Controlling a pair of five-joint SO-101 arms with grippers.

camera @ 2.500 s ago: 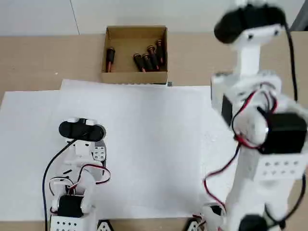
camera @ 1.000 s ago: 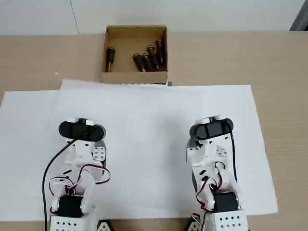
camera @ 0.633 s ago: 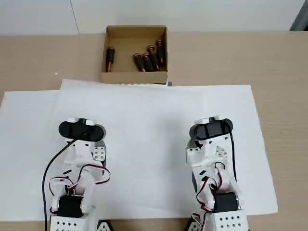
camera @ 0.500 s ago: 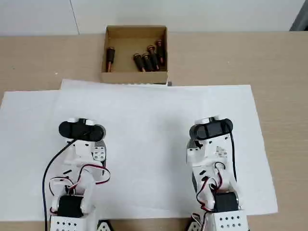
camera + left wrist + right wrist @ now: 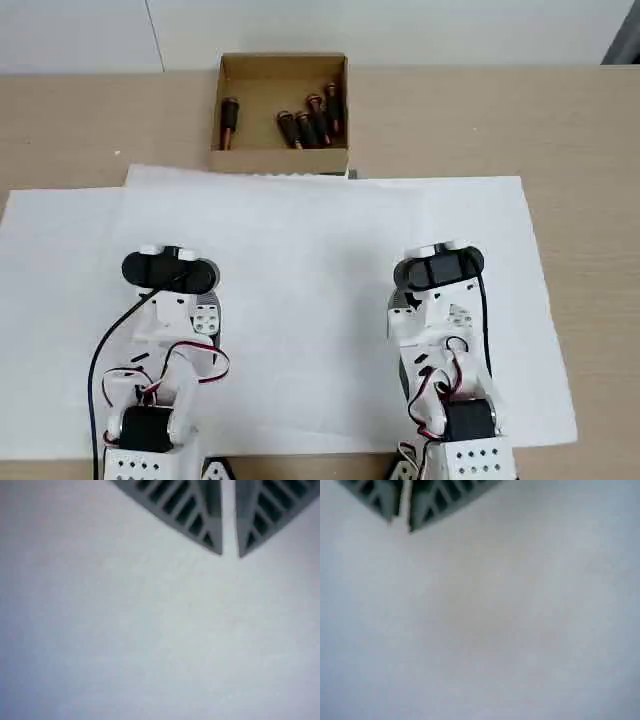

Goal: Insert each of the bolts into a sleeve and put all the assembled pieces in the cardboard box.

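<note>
L arm: folded low at near edge of table. L end effector: closed to a thin slit, nothing gripped, tips just above white paper sheet.

Cardboard box: well ahead of both end effectors, fwd-right of the L one, fwd-left of the R one; stands on bare table, touching paper's far edge. Contents: assembled pieces, qty 5, all lying flat.
- Single piece, L side of box, apart from the rest. Long axis runs near-to-far.
- Group of 4 pcs, R half of box, packed side by side. Long axes approx. parallel, near-to-far, far ends leaning slightly left.

R arm: folded low, same as L. R end effector: closed, hairline slit only, nothing gripped, tips over paper.
</note>
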